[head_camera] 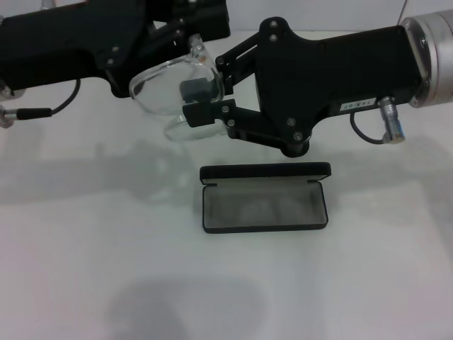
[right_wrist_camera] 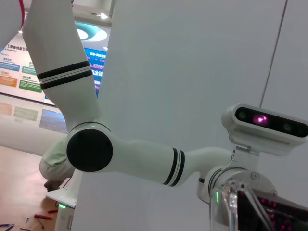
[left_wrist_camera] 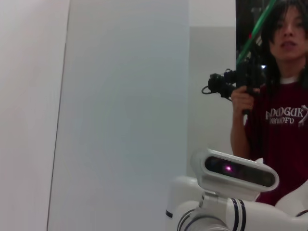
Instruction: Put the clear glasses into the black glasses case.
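Note:
The clear glasses (head_camera: 159, 92) hang in the air above the table, behind the black glasses case (head_camera: 265, 207). My right gripper (head_camera: 199, 100) reaches in from the right and is shut on the glasses, one pad on either side of the lens. My left gripper (head_camera: 185, 37) comes in from the upper left and meets the glasses at their upper corner. The case lies open on the white table (head_camera: 85, 269), grey lining up and lid raised at the back. A clear strip of plastic (right_wrist_camera: 231, 208) shows in the right wrist view.
A person (left_wrist_camera: 281, 110) holding a camera rig stands behind the robot in the left wrist view. My own head camera (right_wrist_camera: 264, 126) and white right arm fill the right wrist view. A loose cable (head_camera: 42, 111) hangs under the left arm.

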